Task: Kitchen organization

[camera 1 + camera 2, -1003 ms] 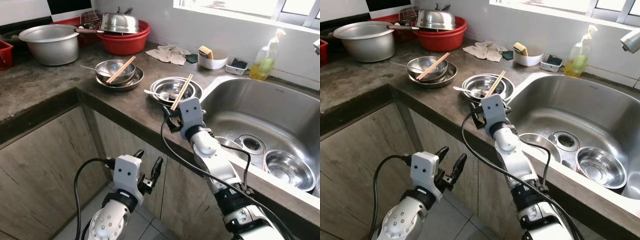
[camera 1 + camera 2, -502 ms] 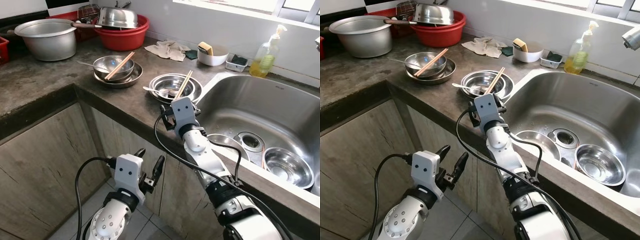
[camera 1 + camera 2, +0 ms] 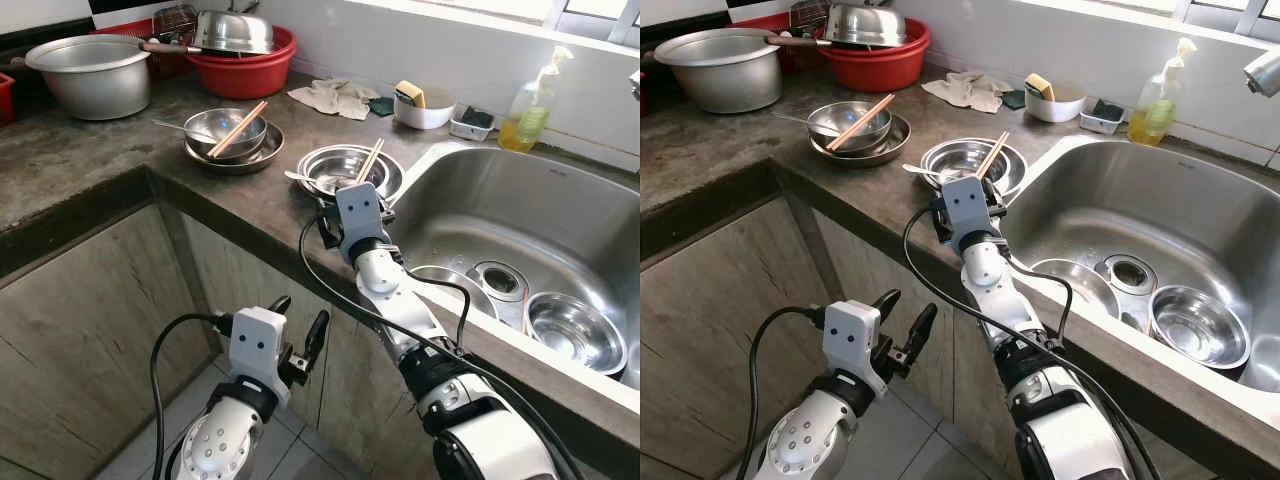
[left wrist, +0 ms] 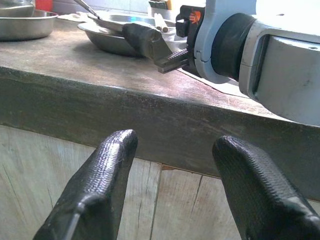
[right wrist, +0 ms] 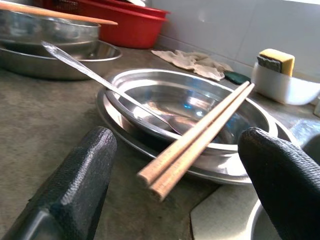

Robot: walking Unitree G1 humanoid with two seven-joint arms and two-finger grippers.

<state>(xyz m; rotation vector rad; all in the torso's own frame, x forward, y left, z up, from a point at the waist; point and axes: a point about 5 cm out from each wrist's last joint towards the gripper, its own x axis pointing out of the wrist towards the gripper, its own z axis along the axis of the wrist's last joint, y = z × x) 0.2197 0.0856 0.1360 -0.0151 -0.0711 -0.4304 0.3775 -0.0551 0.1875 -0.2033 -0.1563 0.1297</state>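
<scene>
Where grey countertop (image 3: 90, 160) meets sink (image 3: 520, 215), steel bowls (image 3: 352, 172) sit.

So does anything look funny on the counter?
A crumpled beige cloth lies bunched by the wall. Wooden chopsticks stick out past the stacked steel bowls' rim, between the fingers of the open right tool.

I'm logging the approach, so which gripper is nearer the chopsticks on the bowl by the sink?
Right. The right gripper is at the chopsticks, fingers open either side of their near ends. The left gripper hangs below the counter edge.

White arms, black textured tool fingers (image 5: 75, 180)
</scene>
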